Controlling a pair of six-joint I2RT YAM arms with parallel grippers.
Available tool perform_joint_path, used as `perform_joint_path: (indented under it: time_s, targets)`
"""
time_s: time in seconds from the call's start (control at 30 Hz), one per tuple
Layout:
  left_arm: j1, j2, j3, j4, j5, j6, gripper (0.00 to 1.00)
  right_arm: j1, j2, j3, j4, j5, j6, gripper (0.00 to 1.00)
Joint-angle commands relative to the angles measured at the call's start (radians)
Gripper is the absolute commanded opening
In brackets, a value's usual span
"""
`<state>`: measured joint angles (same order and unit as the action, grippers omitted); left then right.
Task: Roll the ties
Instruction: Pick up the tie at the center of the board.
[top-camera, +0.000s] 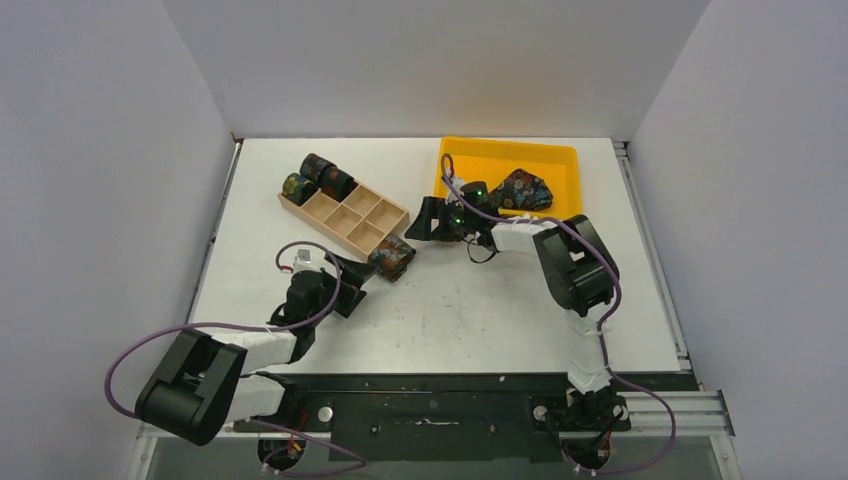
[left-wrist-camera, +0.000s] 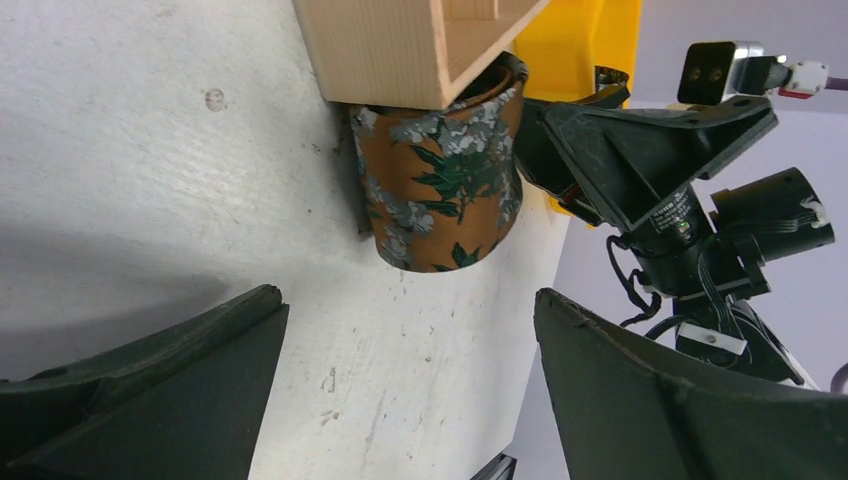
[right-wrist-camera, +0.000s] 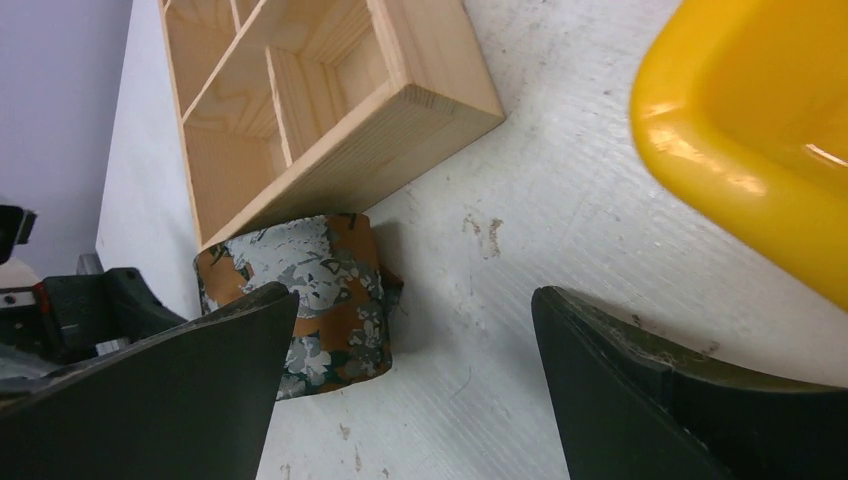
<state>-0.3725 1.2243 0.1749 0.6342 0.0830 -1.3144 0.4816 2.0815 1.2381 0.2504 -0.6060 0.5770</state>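
One white tabletop (top-camera: 450, 310) carries everything. At its far right sits the yellow tray (top-camera: 505, 146), and left of it the wooden compartment box (top-camera: 345, 215) runs from far left to near right. A loose tie (top-camera: 522, 190), dark with a bright floral print, lies crumpled in the tray, not yet rolled. Three rolled ties (top-camera: 318, 175) cluster at the box's far-left end.

The roll that matters now is the brown floral rolled tie (top-camera: 392, 258). It rests on the tabletop, touching the box's near-right end wall and outside every compartment. From above its longer side appears to run along that end wall. I cannot tell for sure whether it stands on end or lies on its side.

Both claws bracket this roll, and both are spread wide and empty. The left claw (top-camera: 358, 278) is just beside the roll on its near-left side. In the left wrist view the roll (left-wrist-camera: 440, 190) sits straight ahead of the left claw (left-wrist-camera: 405, 300), centred in the gap. The right claw (top-camera: 418, 222) is near the roll on the far-right side. In its own view the roll (right-wrist-camera: 330, 280) lies off toward one finger of the right claw (right-wrist-camera: 415, 295), partly hidden behind it.

Judged from this, the left claw is better lined up to close on the roll and lift it into a compartment.
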Motion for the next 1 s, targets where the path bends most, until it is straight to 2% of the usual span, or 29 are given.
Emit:
perform_joint_path:
  time_s: [0.0, 0.27, 0.43, 0.57, 0.83, 0.97]
  targets:
    - [-0.005, 0.072, 0.038, 0.129, -0.030, -0.042, 0.91, 0.014, 0.038, 0.073, 0.015, -0.087, -0.004, 0.91]
    - [-0.005, 0.222, 0.067, 0.252, 0.004, -0.052, 0.73, 0.026, 0.090, 0.096, -0.060, -0.139, 0.006, 0.92]
    - [-0.005, 0.284, 0.073, 0.311, 0.021, -0.055, 0.63, 0.038, 0.093, 0.119, -0.177, -0.146, -0.029, 0.92]
    - [-0.005, 0.291, 0.066, 0.322, 0.024, -0.041, 0.61, 0.061, 0.105, 0.164, -0.301, -0.108, -0.084, 0.93]
    - [0.008, 0.263, 0.044, 0.293, 0.045, -0.030, 0.59, 0.101, 0.140, 0.243, -0.384, -0.029, -0.161, 0.93]
    - [0.010, 0.236, 0.034, 0.276, 0.046, -0.024, 0.59, 0.096, 0.176, 0.298, -0.431, -0.059, -0.204, 0.93]
